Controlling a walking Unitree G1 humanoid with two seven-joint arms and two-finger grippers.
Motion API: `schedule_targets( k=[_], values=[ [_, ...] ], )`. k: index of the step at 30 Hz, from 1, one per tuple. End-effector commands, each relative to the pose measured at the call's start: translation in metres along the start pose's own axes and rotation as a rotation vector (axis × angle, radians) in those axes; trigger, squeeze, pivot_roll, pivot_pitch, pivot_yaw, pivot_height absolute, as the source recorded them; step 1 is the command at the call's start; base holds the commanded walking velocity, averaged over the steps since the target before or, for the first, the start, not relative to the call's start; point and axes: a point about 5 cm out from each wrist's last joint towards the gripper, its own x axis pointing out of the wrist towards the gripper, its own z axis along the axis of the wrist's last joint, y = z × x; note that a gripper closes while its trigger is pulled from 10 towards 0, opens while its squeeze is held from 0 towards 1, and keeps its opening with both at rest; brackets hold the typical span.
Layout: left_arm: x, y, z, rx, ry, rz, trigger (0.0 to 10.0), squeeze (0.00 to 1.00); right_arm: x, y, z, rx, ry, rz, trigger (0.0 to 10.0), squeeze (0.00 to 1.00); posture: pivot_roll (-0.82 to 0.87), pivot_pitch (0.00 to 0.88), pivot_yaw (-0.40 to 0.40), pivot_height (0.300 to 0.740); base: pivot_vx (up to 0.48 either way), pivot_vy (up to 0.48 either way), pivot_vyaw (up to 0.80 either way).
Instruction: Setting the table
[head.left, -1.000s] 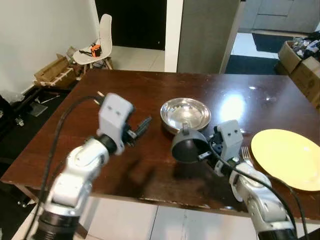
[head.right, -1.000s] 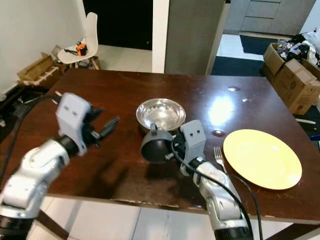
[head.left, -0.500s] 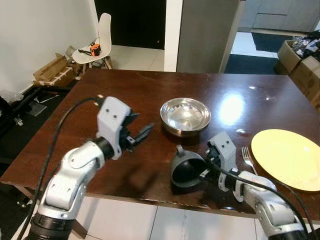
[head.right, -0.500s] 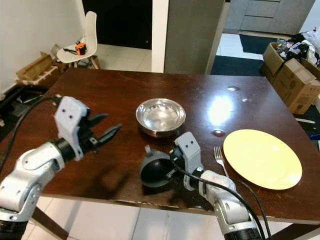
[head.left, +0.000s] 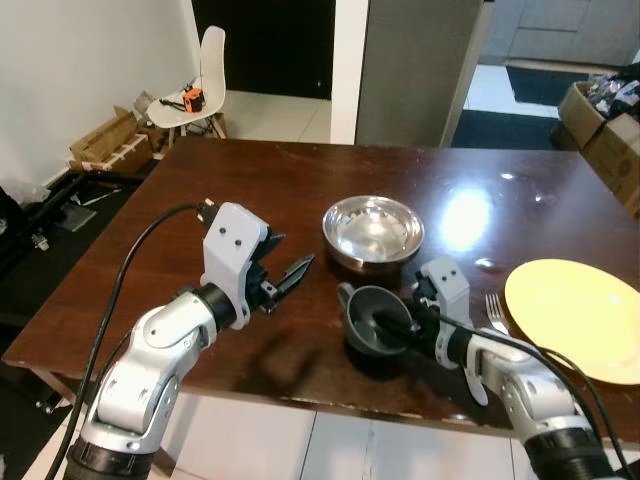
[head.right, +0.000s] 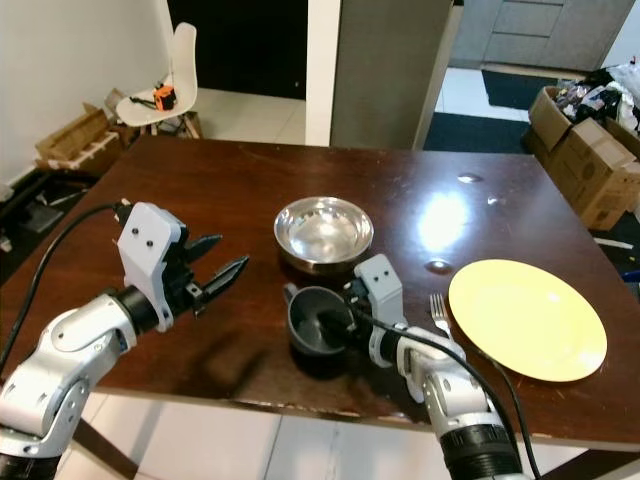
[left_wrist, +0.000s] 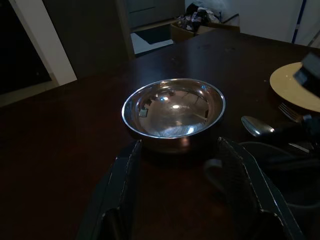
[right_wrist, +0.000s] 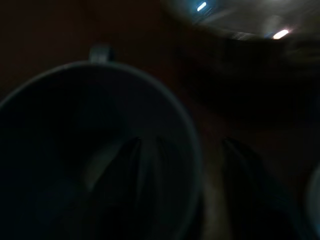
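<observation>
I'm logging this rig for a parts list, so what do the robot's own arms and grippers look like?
Both arms are silver metal tubes with rounded, segmented joints. Each wrist carries a boxy pale grey housing with small dark screw holes. The left gripper and right gripper each have two long, tapered black fingers. A thick black cable loops along each arm from the wrist block. No printed markings can be made out.

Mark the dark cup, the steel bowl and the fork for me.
dark cup (head.right: 316, 318), right eye view, on its inner wall.
steel bowl (head.right: 322, 230), right eye view, on its inside.
fork (head.right: 438, 313), right eye view, on its tines.
</observation>
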Motion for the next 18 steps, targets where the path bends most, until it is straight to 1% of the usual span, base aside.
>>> schedule_targets(
  k=[1, 2, 3, 4, 5, 7, 8, 11, 15, 16, 17, 18],
  values=[
    [-0.002, -0.002, -0.001, 0.007, 0.012, -0.001, 10.0, 0.00, 0.001, -0.001, 0.008, 0.015, -0.055, -0.015, 10.0, 1.00, 0.01, 0.006, 0.098, 0.740, 0.000, 0.000, 0.00],
    [-0.002, -0.002, -0.001, 0.007, 0.012, -0.001, 10.0, 0.00, 0.001, -0.001, 0.008, 0.015, -0.055, -0.015, 10.0, 1.00, 0.01, 0.006, 0.098, 0.740, 0.000, 0.000, 0.00],
    [-0.002, -0.002, -0.001, 0.007, 0.013, -0.002, 10.0, 0.00, 0.001, 0.000, 0.009, 0.021, -0.070, -0.010, 10.0, 0.80, 0.01, 0.007, 0.098, 0.740, 0.000, 0.000, 0.00],
    [-0.002, -0.003, -0.002, 0.007, 0.015, -0.002, 10.0, 0.00, 0.000, 0.000, 0.012, 0.031, -0.100, -0.011, 10.0, 0.31, 0.01, 0.009, 0.100, 0.740, 0.000, 0.000, 0.00],
    [-0.002, -0.003, -0.002, 0.007, 0.016, -0.002, 10.0, 0.00, -0.001, 0.000, 0.014, 0.034, -0.120, -0.013, 10.0, 0.00, 0.01, 0.009, 0.102, 0.740, 0.000, 0.000, 0.00],
    [-0.002, -0.003, -0.002, 0.006, 0.016, -0.002, 10.0, 0.00, -0.002, 0.000, 0.015, 0.036, -0.133, -0.015, 10.0, 0.00, 0.01, 0.010, 0.102, 0.740, 0.000, 0.000, 0.00],
    [-0.002, -0.003, -0.003, 0.005, 0.017, -0.003, 10.0, 0.00, -0.005, -0.001, 0.022, 0.055, -0.189, -0.021, 10.0, 0.00, 0.01, 0.011, 0.103, 0.740, 0.000, 0.000, 0.00],
    [-0.001, -0.004, -0.003, 0.002, 0.019, -0.005, 10.0, 0.00, -0.010, -0.004, 0.031, 0.068, -0.250, -0.037, 10.0, 0.00, 0.01, 0.011, 0.102, 0.740, 0.000, 0.000, 0.00],
    [0.000, -0.006, -0.004, 0.000, 0.024, -0.012, 10.0, 0.00, -0.017, -0.005, 0.034, 0.046, -0.268, -0.080, 10.0, 0.00, 0.01, 0.014, 0.100, 0.740, 0.000, 0.000, 0.00],
    [0.000, -0.007, -0.007, -0.004, 0.033, -0.016, 10.0, 0.00, -0.020, -0.006, 0.035, 0.046, -0.278, -0.098, 10.0, 0.00, 0.01, 0.015, 0.100, 0.740, 0.000, 0.000, 0.00],
    [0.002, -0.008, -0.014, -0.012, 0.060, -0.022, 10.0, 0.00, -0.023, -0.008, 0.036, 0.048, -0.297, -0.139, 10.0, 0.00, 0.01, 0.016, 0.102, 0.740, 0.000, 0.000, 0.00],
    [0.002, -0.008, -0.014, -0.012, 0.060, -0.022, 10.0, 0.00, -0.023, -0.008, 0.036, 0.048, -0.297, -0.139, 10.0, 0.00, 0.01, 0.016, 0.102, 0.740, 0.000, 0.000, 0.00]
  ],
)
